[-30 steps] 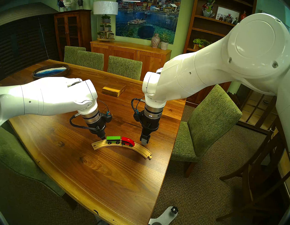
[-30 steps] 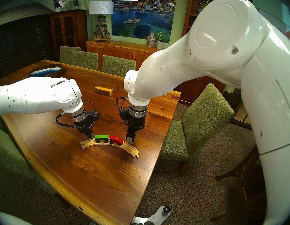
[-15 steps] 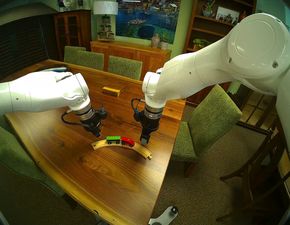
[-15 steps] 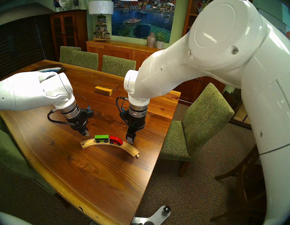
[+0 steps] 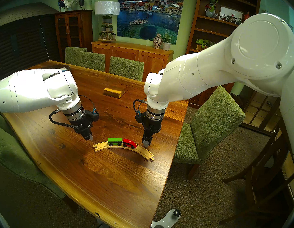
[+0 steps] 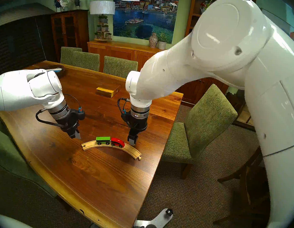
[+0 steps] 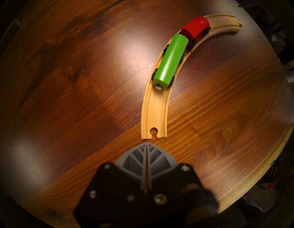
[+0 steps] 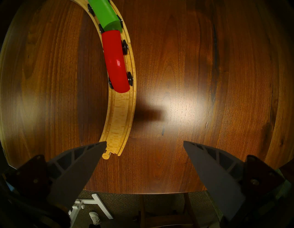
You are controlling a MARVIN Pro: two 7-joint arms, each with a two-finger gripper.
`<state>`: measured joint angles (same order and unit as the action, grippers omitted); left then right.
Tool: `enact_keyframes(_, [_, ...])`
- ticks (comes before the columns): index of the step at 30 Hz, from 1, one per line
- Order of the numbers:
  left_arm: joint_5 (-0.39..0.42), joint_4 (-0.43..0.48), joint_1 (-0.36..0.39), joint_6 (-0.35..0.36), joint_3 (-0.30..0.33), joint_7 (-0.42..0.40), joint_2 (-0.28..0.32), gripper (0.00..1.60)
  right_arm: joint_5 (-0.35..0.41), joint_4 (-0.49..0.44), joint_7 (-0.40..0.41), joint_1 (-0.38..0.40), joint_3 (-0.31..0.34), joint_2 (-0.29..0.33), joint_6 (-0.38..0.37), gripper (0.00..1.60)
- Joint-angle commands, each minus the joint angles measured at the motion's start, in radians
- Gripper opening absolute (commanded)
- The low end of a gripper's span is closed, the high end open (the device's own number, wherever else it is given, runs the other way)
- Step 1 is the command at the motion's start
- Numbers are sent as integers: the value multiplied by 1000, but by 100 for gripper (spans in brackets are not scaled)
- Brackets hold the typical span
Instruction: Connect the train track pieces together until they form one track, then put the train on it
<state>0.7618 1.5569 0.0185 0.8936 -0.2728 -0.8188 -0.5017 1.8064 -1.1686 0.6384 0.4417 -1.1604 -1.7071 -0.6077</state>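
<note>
The two pale-wood track pieces lie joined as one arc (image 5: pixel 102 145) (image 6: pixel 133 150) (image 7: pixel 156 111) (image 8: pixel 119 117) on the table. On it stand the green carriage (image 5: pixel 115 140) (image 7: pixel 170 60) (image 8: pixel 104 14) and the red engine (image 5: pixel 130 143) (image 6: pixel 118 141) (image 7: pixel 194 27) (image 8: pixel 115 62), coupled end to end. My left gripper (image 5: pixel 89 138) (image 6: pixel 76 136) (image 7: pixel 146 144) is shut and empty, hovering left of the arc's socket end. Behind the arc's right half my right gripper (image 5: pixel 146 143) (image 6: pixel 132 141) (image 8: pixel 144 143) stands open, holding nothing, its fingers (image 8: pixel 82 160) beside the peg end.
A rectangular wooden block (image 5: pixel 115 91) lies farther back on the table (image 5: pixel 100 178). A dark round tray (image 5: pixel 64 66) sits at the far left, mostly behind my left arm. Green chairs (image 5: pixel 211 122) surround the table. The near table edge runs well below the track.
My left gripper, shut throughout, has drawn back to the left and slightly up, away from the green carriage's rear end. The right arm, track and train have not moved.
</note>
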Motion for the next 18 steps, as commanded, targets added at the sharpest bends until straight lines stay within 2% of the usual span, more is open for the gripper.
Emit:
enact_keyframes(1, [-14,-32,32,-58,19,-37,-39,0,-1,12,-1,32,3,8,2,160])
enact_keyframes(18, [5,-155,-39,-99,18,-47,-192,0,-2,12,-1,32,4,9,1,160])
